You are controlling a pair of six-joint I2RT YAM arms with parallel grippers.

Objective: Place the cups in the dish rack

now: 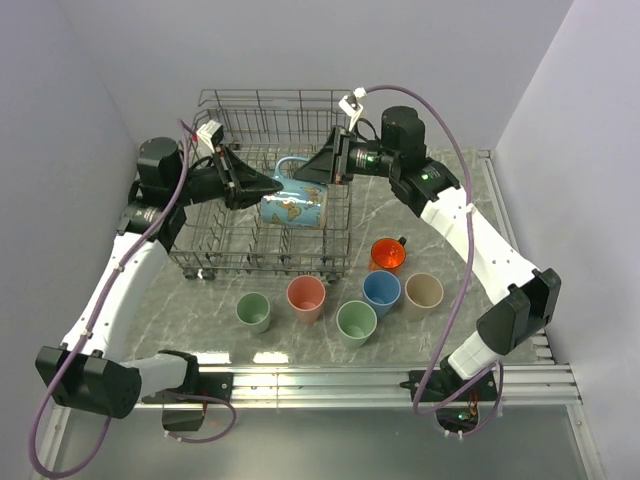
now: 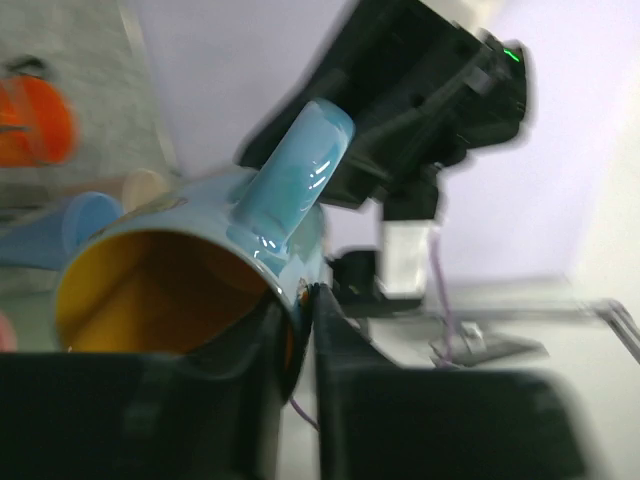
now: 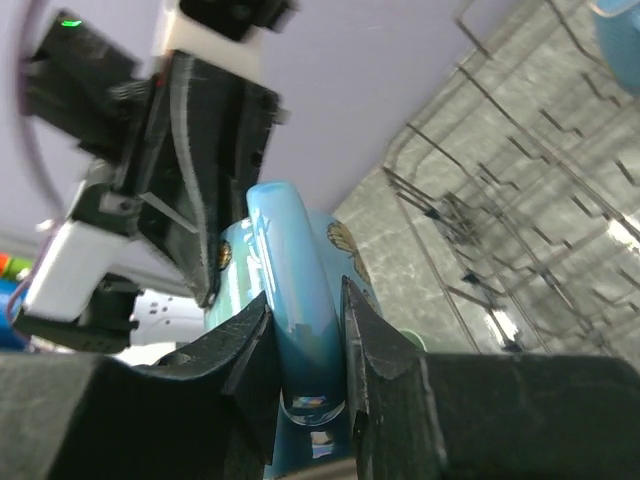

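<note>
Mug point(image 1: 293, 208): blue, butterfly print, yellow inside. Hung on its side within rack point(image 1: 262, 94) outline, centre of top view. Reached in from left: left gripper point(image 1: 272, 186), nearly closed, pinched on mug wall at the mouth. Reached in from right: right gripper point(image 1: 303, 176), fingers clamped on handle. Six cups point(image 1: 306, 298) stood lower centre, below rack.

The blue mug point(image 1: 293, 208) fills the gap between left gripper point(image 1: 275, 186) and right gripper point(image 1: 300, 176). Dish rack point(image 1: 215, 250) tines stand beneath the fingers point(image 3: 385, 355). 6 cups point(image 1: 306, 297) block the table point(image 1: 200, 310) nearer the bases.
</note>
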